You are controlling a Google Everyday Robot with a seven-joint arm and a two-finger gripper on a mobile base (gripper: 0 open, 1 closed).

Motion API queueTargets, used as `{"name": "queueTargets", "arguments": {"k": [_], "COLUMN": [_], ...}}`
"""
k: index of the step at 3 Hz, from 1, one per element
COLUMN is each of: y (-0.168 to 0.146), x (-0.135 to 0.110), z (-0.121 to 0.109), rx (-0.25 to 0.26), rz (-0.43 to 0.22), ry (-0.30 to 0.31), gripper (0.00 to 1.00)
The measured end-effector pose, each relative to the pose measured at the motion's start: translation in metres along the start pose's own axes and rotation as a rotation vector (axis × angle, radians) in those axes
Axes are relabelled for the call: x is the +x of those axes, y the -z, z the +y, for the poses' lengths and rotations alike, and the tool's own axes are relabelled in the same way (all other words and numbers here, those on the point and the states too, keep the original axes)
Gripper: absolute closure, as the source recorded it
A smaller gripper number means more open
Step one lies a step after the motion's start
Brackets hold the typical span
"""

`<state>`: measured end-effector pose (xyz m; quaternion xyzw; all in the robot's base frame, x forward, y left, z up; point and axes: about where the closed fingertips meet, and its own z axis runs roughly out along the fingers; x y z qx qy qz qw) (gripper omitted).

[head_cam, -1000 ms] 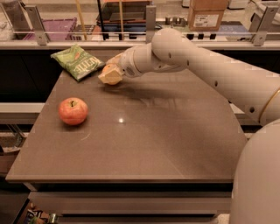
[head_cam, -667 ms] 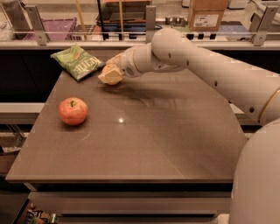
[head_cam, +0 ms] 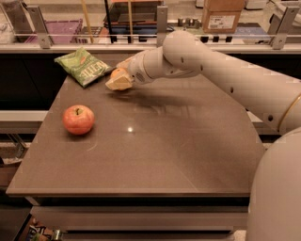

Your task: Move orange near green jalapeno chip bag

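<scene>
One brown bench (head_cam: 164, 150) carries three things in all: one orange (head_cam: 118, 73), one bag (head_cam: 83, 67) and one apple (head_cam: 78, 119).

The single white arm (head_cam: 225, 70) reaches in from the right and across the far part of the bench. Its one pincer (head_cam: 119, 81) sits at the far left of the bench top, just right of the bag's near corner. The pincer is opening around the orange: the pale fingers (head_cam: 116, 85) wrap the fruit from below and from the side, so only a small orange patch shows at the top. Whether the orange touches the bench or is just above it cannot be told; a dark shadow lies on the surface right beside the pincer.

The bag is light green and crinkled, with white lettering, and it lies flat at the far left corner of the bench, one corner pointing toward the pincer. The orange is close beside that bag, on its right.

The apple, red with a yellowish flush and its stem dimple up, stands alone near the left edge, well apart from the bag and the orange.

Behind the bench, one cardboard box (head_cam: 223, 14) stands on a shelf.
</scene>
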<state>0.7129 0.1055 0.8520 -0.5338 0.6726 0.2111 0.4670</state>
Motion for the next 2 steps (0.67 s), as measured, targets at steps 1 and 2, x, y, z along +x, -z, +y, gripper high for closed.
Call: {"name": "queueTargets", "arguments": {"k": [1,2], "y": [-0.0021,-0.0022], "x": [-0.0004,-0.0004], "z": [0.0016,0.0017], "rx": [-0.004,-0.004], "rz": [0.0,0.0], "ry": [0.0,0.0], "gripper": [0.0,0.0]}}
